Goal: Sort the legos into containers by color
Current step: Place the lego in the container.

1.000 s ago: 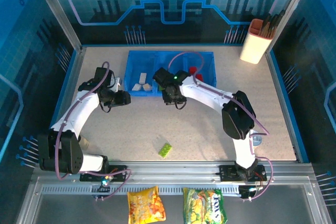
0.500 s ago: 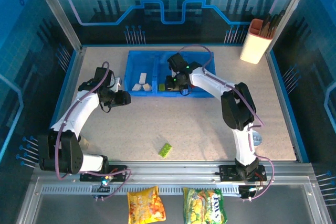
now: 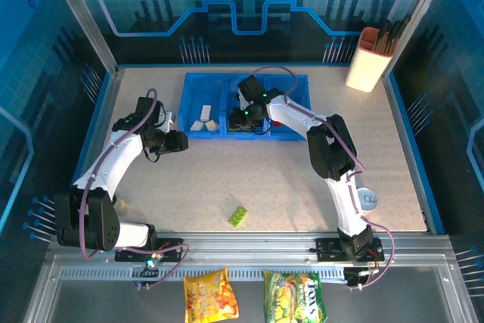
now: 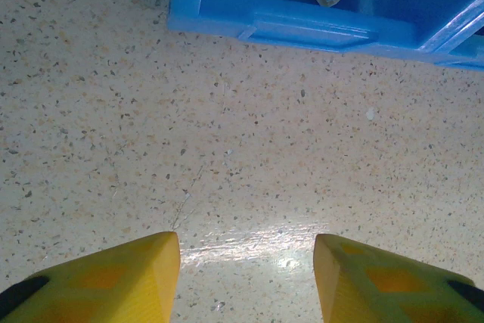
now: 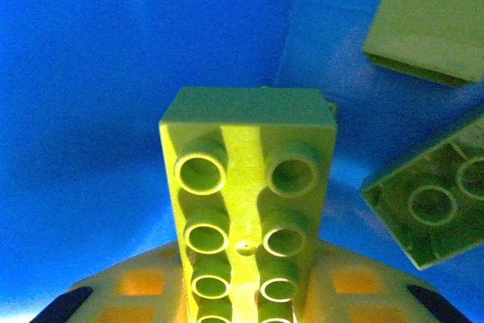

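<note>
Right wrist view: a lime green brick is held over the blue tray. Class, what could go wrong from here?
1. The right gripper pinches the held green brick at one end only, so it might tilt or slip early.
2. Once dropped, it could strike the two loose green bricks lying below and bounce over the tray wall toward the white bricks next door.

A speckled beige table (image 3: 227,179) sits inside blue walls (image 3: 249,5) (printed with a grid and circuit lines) framed by aluminium posts (image 3: 83,17). 2 snack bags (image 3: 210,295) lie on the grey ledge (image 3: 91,296) in front.
</note>
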You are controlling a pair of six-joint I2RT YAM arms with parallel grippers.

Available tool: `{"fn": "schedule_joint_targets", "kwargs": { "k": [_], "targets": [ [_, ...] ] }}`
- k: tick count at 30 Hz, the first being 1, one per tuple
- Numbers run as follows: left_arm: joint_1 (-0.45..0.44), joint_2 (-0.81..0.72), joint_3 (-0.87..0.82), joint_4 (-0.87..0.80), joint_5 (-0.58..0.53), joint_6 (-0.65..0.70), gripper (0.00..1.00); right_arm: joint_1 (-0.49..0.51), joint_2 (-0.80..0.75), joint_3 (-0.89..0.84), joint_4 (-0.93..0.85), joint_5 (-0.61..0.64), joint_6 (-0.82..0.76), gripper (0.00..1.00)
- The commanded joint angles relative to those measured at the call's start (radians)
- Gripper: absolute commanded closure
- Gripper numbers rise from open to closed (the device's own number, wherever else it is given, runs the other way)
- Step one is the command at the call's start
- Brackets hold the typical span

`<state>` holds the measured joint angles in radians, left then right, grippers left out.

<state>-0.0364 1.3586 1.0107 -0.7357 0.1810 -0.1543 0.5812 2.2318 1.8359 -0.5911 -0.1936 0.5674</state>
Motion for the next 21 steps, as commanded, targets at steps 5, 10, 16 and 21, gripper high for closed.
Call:
{"fn": "schedule_joint_targets", "kwargs": {
  "k": [5,10,16,21],
  "targets": [
    [0.01,-0.018,0.007,-0.016,0.025,0.018,0.49,-0.017,0.01,0.027,0.022,-0.044,0.005,0.61],
    [0.01,-0.018,0.007,-0.016,0.025,0.018,0.49,-0.018,-0.019,0.018,0.023,-0.043,0.006,0.57],
    [0.01,-0.015,0.005,-0.016,0.03,0.014,0.49,-0.017,-0.067,-0.006,0.02,-0.043,0.009,0.54],
    [0.009,-0.005,0.003,-0.013,0.057,0.006,0.48,-0.014,-0.124,-0.048,0.026,-0.04,0.012,0.53]
  ]
}}
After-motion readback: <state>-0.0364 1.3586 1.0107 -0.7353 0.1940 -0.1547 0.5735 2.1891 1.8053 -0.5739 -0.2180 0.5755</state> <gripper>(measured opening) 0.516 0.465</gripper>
